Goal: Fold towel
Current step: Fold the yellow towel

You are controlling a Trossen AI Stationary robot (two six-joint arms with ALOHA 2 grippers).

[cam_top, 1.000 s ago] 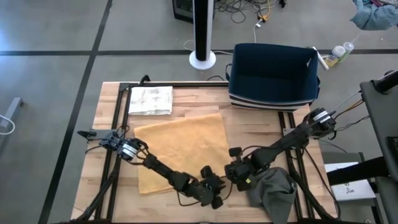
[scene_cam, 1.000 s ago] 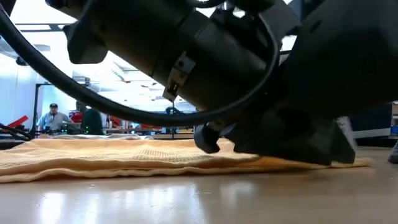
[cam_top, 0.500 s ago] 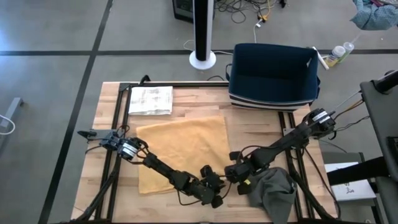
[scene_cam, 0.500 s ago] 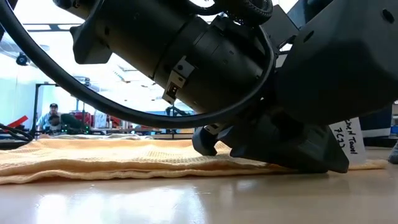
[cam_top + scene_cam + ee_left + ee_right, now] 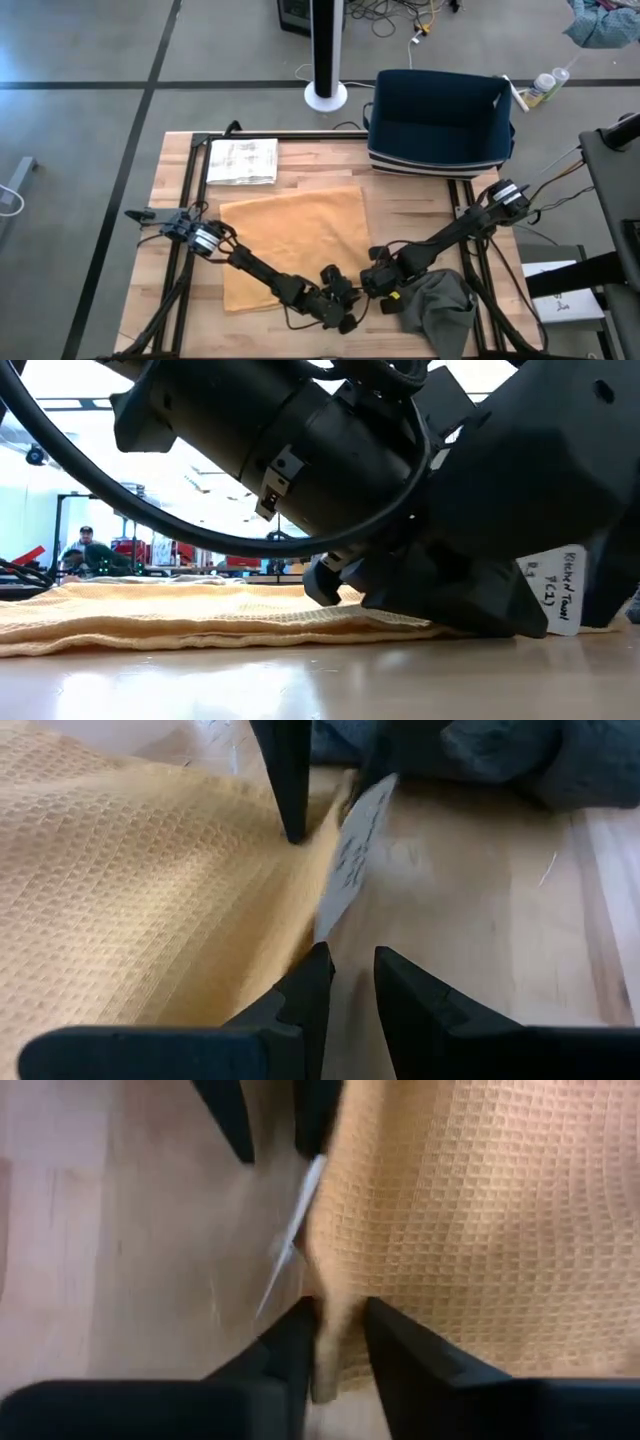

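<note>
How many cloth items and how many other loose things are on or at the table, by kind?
Yellow towel: 1
Grey cloth: 1
White patterned cloth: 1
Dark blue bin: 1
White tag on the towel: 1
Total: 5

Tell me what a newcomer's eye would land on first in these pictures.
First the yellow waffle-weave towel spread flat on the middle of the wooden table. Next, the left gripper and right gripper meeting low at its near right corner, by a white tag. Then the dark blue bin at the far right edge and a grey cloth crumpled near the right arm.
</note>
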